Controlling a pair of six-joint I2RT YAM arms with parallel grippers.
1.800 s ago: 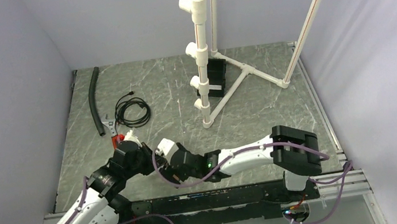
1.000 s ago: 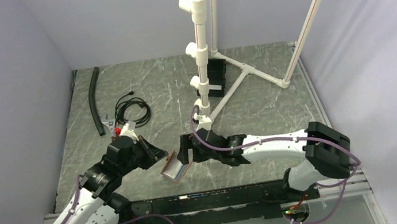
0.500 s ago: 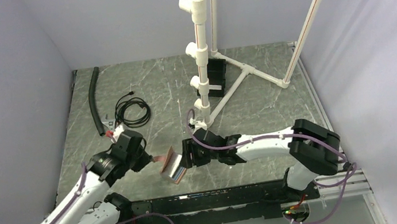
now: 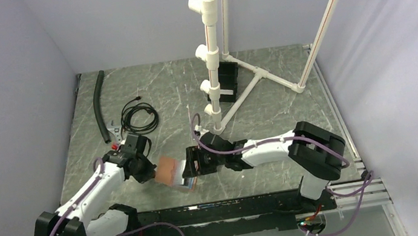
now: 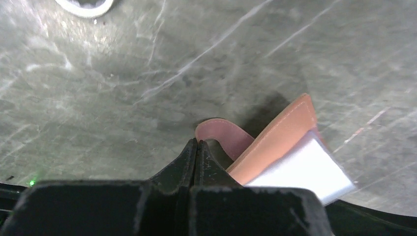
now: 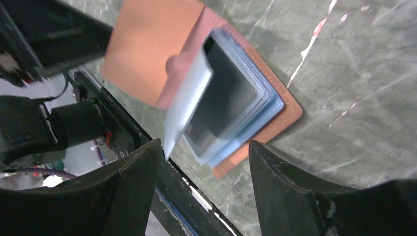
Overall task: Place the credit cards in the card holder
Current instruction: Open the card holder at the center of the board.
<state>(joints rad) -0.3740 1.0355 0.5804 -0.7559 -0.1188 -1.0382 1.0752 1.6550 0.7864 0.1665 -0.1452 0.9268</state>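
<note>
Scene: two robot arms meet over a tan leather card holder point(image 4: 172, 171) at the near edge of a grey marbled table point(image 4: 252, 94).
Card holder: it lies between the two grippers, partly open. One panel is flat on the table; the cover point(image 6: 147, 44) is lifted and tilts toward the left arm.
Sleeves: a stack of glossy, blue-tinged sleeves point(image 6: 231, 98) fans up from the flat panel.
Left gripper point(image 5: 196, 145): its fingers are pressed together and appear to pinch the end of the snap tab point(image 5: 223, 137), which holds the cover up.
Right gripper point(image 6: 203, 147): its fingers are spread and straddle the sleeves from above. They grip nothing, and I cannot tell whether they touch anything.
Credit cards: no loose card can be picked out in any view. Whether the dark rectangle inside the top sleeve is a card cannot be told.
Step in hand: probably opening the holder and exposing a sleeve, before any card goes in.
Next move: likely for the left gripper to let go of the snap tab, and for the right gripper to stay at the holder and close its fingers.
</note>
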